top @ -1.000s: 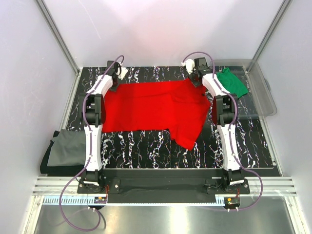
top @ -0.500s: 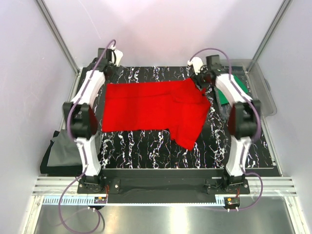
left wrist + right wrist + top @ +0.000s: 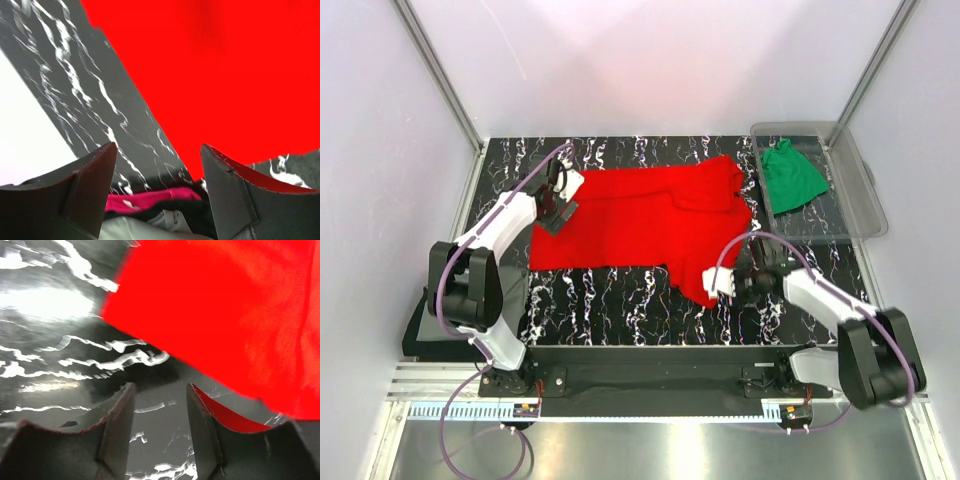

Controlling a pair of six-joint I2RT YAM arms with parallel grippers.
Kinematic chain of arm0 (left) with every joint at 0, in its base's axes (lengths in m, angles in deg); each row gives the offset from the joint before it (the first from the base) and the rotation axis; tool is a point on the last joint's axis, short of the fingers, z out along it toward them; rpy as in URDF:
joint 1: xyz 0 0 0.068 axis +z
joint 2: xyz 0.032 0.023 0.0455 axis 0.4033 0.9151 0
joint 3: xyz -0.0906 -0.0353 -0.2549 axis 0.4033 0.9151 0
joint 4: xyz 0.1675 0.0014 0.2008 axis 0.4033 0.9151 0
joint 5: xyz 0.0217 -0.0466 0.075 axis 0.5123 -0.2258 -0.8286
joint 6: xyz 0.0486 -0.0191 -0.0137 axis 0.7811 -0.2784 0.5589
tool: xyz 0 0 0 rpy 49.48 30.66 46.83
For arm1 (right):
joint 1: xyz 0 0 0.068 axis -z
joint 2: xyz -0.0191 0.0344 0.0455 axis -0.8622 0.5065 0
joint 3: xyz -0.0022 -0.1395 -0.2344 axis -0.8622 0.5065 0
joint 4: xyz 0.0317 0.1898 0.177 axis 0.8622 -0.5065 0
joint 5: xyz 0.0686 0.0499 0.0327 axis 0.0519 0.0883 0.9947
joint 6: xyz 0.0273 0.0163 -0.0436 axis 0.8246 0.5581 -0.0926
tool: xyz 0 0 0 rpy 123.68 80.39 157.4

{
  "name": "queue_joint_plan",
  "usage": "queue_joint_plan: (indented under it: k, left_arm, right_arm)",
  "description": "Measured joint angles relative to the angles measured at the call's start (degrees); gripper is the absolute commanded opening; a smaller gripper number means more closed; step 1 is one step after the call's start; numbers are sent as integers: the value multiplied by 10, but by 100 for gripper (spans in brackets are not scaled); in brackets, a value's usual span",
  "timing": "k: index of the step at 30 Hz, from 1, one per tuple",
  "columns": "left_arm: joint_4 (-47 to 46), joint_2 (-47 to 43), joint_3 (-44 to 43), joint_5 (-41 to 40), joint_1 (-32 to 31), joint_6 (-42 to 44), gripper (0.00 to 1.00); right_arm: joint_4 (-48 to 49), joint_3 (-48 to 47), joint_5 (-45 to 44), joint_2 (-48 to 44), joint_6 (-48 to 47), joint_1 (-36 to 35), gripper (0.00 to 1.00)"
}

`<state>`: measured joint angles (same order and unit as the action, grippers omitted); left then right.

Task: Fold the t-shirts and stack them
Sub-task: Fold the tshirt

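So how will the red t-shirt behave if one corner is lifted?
Probably floppy: the red t-shirt lies flat and creased, so the rest should sag. Likely light, being thin cloth; it may slide over the glossy table.

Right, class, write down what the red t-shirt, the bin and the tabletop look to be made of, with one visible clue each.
Red t-shirt: soft matte cloth; it lies limp with creases.
Bin: clear rigid plastic, probably; the surface shows through its walls.
Tabletop: black, white-veined marble pattern, glossy with reflections; stone or laminate, cannot tell.
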<state>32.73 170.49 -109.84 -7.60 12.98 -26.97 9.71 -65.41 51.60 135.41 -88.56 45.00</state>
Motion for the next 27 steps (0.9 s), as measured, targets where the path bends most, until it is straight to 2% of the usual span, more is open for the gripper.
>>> queue_joint_plan:
  k: [4,14,19,27]
  left_arm:
    - [-2,1,12,-9,0,2,71]
    - [-13,15,12,-21,0,-3,70]
    - [-14,21,8,-28,0,-3,71]
    - [-14,22,4,-32,0,-3,71]
  right_arm:
    - [0,42,23,-67,-67,-25,54]
    - [-6,38,75,-88,-97,-68,53]
    - [-56,-3,97,-61,-96,-84,52]
    - [-79,-28,98,10,-94,-92,50]
